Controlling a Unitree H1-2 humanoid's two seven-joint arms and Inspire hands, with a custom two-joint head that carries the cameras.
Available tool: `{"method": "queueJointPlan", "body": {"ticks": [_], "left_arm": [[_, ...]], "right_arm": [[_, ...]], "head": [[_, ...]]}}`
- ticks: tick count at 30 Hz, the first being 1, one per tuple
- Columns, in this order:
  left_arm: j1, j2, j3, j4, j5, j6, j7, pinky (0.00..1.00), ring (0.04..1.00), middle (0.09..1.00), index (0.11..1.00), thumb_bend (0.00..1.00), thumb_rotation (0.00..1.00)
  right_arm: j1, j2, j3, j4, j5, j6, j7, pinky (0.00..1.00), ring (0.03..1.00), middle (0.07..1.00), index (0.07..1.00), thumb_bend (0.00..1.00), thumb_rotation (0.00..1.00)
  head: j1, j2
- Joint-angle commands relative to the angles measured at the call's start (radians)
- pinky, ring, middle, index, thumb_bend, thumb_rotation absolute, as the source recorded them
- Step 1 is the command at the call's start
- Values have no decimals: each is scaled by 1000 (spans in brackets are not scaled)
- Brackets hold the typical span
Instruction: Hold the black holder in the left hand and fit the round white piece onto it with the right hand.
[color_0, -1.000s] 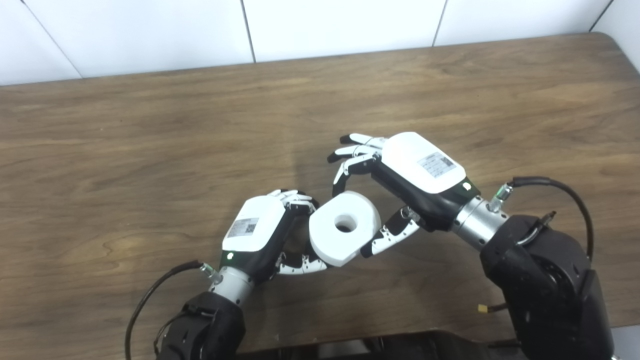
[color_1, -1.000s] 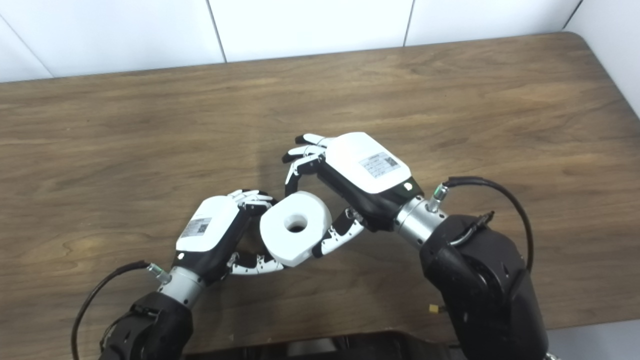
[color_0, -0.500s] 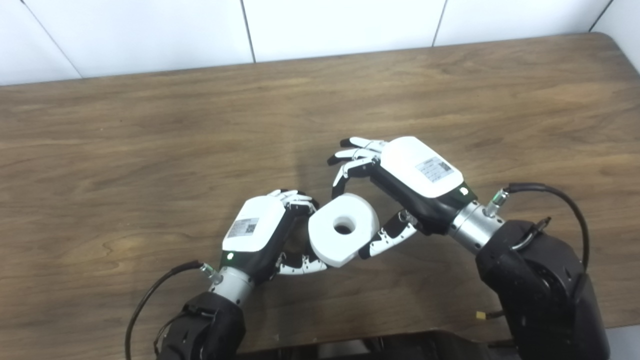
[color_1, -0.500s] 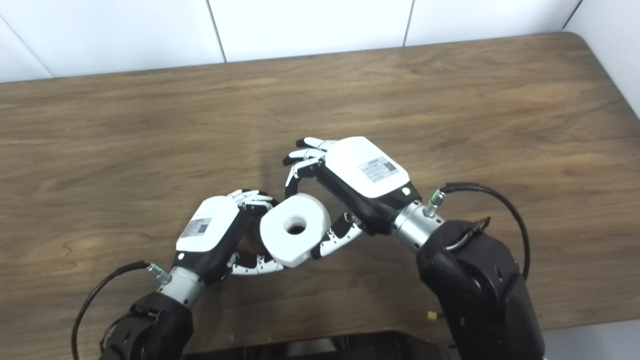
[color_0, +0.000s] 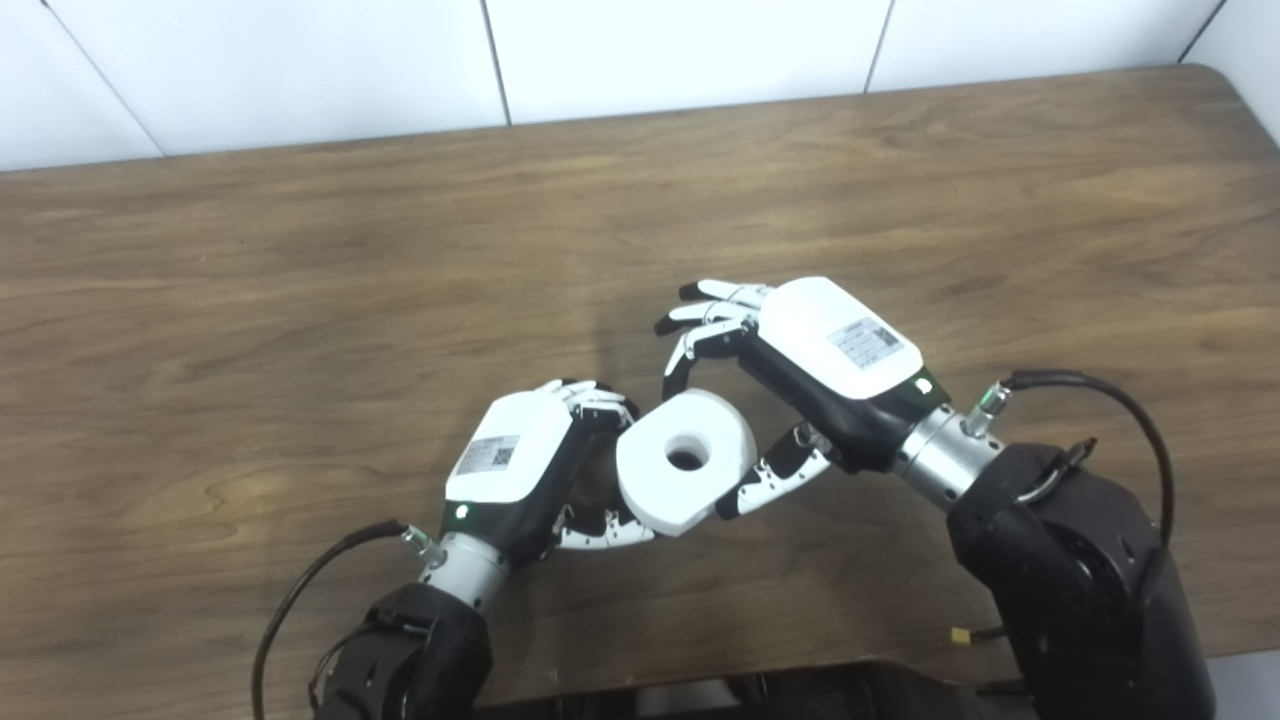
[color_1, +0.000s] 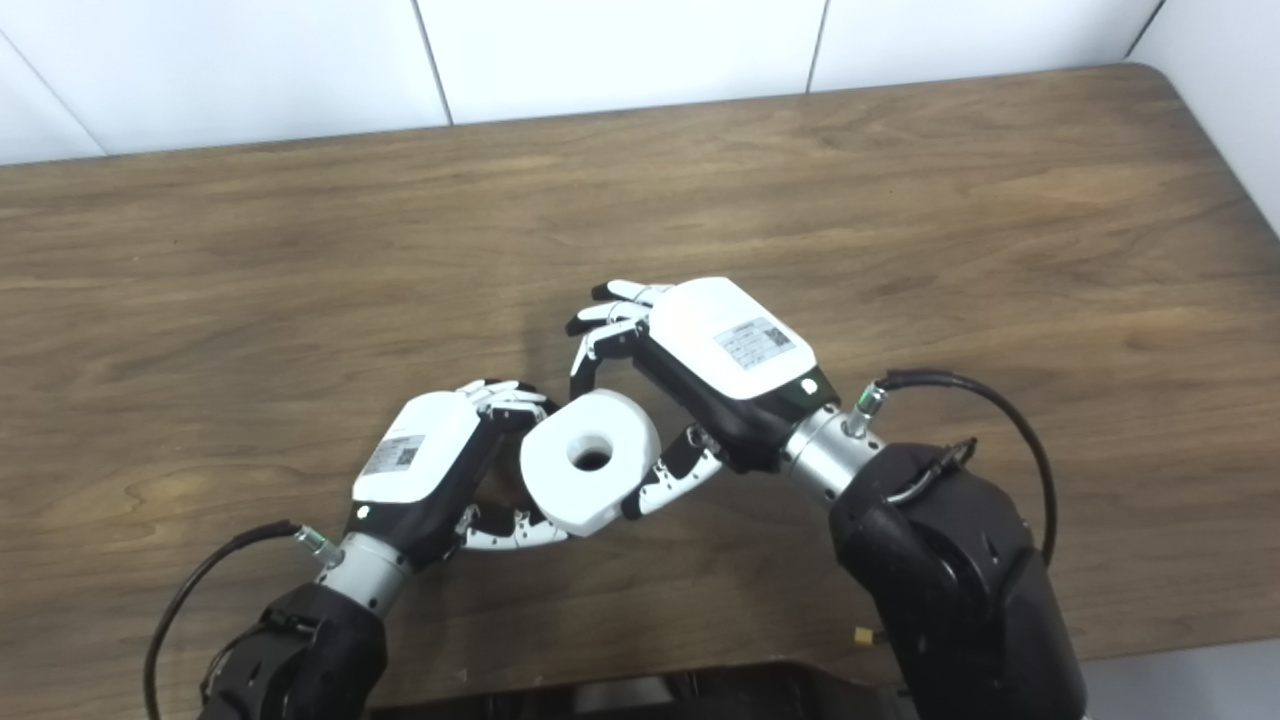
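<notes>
**White piece sits at the left robot hand, right robot hand still around it**

The round white piece (color_0: 686, 460) hangs above the tabletop (color_0: 300, 300), a thick disc with a hole through its middle, tilted so the hole faces up toward the cameras. The black holder cannot be made out separately; if it is there, it lies hidden behind the white piece and inside the left robot hand (color_0: 520, 465), which curls shut against the piece's left side, its thumb running under the piece's lower left edge. Whether that hand grips a holder or only the piece cannot be told.

To the right of the white piece, the right robot hand (color_0: 800, 370) brackets it: one dark fingertip touches its upper edge and the thumb reaches its lower right edge, while the other fingers fan out clear above it. This looks like a light pinch more than a full grasp.

Judging from this, the fitting step is under way or nearly finished. What is left is confirming the piece is seated and letting go with the right robot hand.

Around the white piece the brown wood-grain tabletop carries nothing else, and behind its far edge stands a white tiled wall (color_0: 680, 50).
</notes>
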Motion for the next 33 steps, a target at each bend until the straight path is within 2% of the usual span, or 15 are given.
{"method": "queueJointPlan", "body": {"ticks": [1, 12, 13, 15, 18, 33], "left_arm": [[2, -5, -8, -11, -5, -1, -21, 901, 848, 768, 490, 505, 51], [1, -4, -9, -5, -2, -7, -17, 894, 842, 766, 490, 505, 51], [1, -3, -9, -5, -2, -7, -17, 895, 843, 767, 490, 505, 51], [0, -2, -9, -5, -1, -7, -19, 896, 844, 768, 490, 505, 51], [-1, -2, -10, -6, 2, -5, -23, 898, 845, 767, 490, 505, 52], [-4, -2, -11, 0, 1, -8, -21, 899, 845, 766, 490, 505, 52]], "right_arm": [[-22, 4, 0, -11, 5, -22, -25, 859, 905, 818, 486, 515, 147], [-27, -11, 1, -25, -18, -21, 2, 862, 907, 826, 495, 523, 159], [-27, -12, 1, -26, -21, -20, 4, 864, 908, 829, 572, 681, 230], [-30, -14, 2, -29, -31, -20, 11, 863, 909, 833, 653, 831, 306], [-31, -16, 1, -32, -38, -20, 17, 868, 912, 840, 694, 889, 348], [-30, -15, -13, -35, -28, -15, 23, 876, 912, 850, 743, 930, 414]], "head": [[-3, 0], [-5, -3], [-5, -3], [-5, -3], [-8, -2], [-9, -3]]}}
